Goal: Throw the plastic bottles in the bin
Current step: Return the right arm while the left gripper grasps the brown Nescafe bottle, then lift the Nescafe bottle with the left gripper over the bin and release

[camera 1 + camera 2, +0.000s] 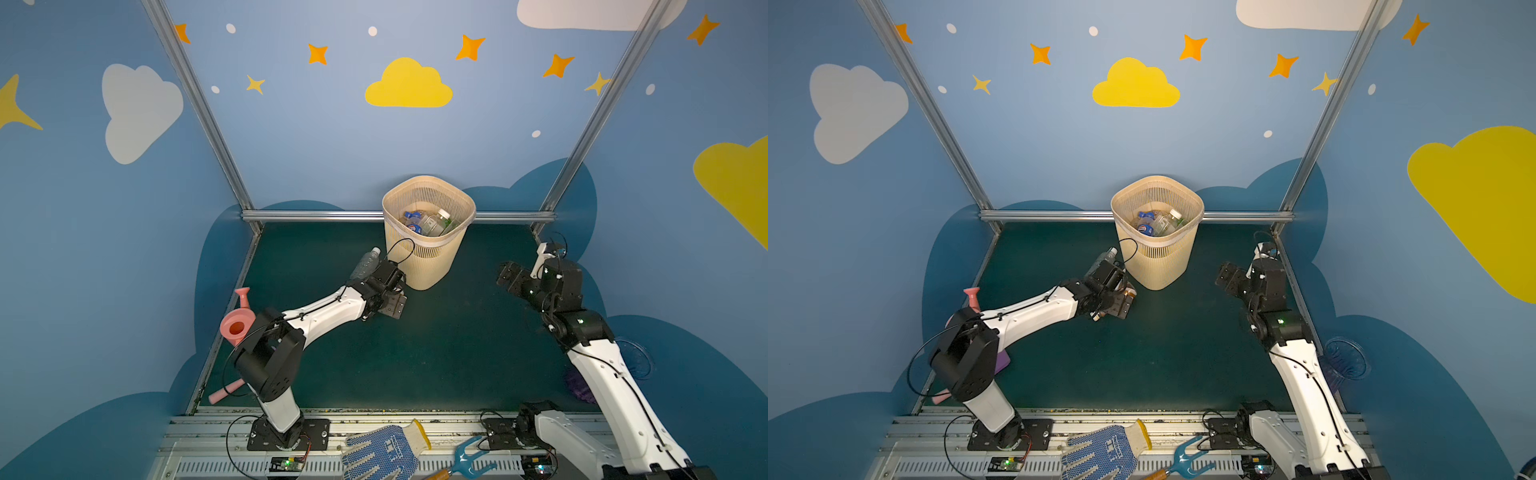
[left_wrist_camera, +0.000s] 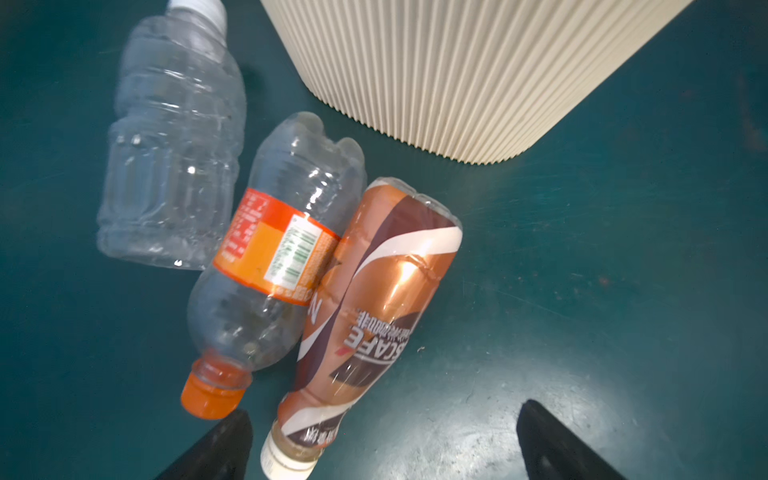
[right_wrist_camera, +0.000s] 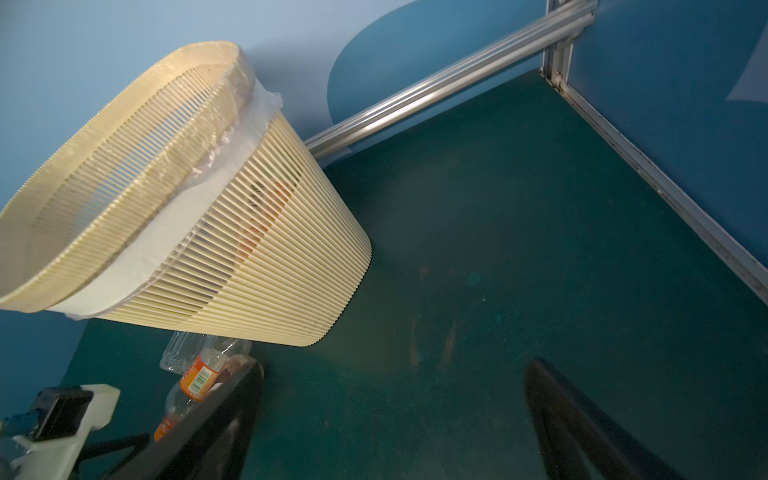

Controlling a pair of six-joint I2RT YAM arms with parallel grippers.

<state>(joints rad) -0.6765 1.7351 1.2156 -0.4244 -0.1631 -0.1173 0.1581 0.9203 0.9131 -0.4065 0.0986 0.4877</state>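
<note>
Beige slats of the bin (image 1: pixel 428 257) stand upright at the back middle of the green mat (image 1: pixel 436 365), liner (image 3: pixel 249 137) folded over the rim, w/ several plastic bottles (image 1: pixel 424 222) already lying at the bottom. Three more lie outside, huddled on the mat just beside the bin's foot on my left side: a clear bottle (image 2: pixel 174 145) w/ white cap, an orange-label bottle (image 2: pixel 274 249) against it, and a brown-wrapped bottle (image 2: pixel 374 291) pressed along that one, cap end twd me. My guess: they sit so close to each other and the bin that I must come in from above, not from the side. So my left arm (image 1: pixel 324 311) is stretched fwd from its base, wrist bent down, left gripper (image 2: pixel 384 415) hovering over the cluster, fingers wide apart, holding nothing. The brown bottle's neck lies nearest, close by one finger in the wrist view, so prob. the next pick. My right arm (image 1: pixel 602 374) is folded up on the other side, well apart from the bin, right gripper (image 3: pixel 395 368) off the mat, fingers spread, empty, aimed twd the bin's wall – parked out of the way, I'd say
</note>
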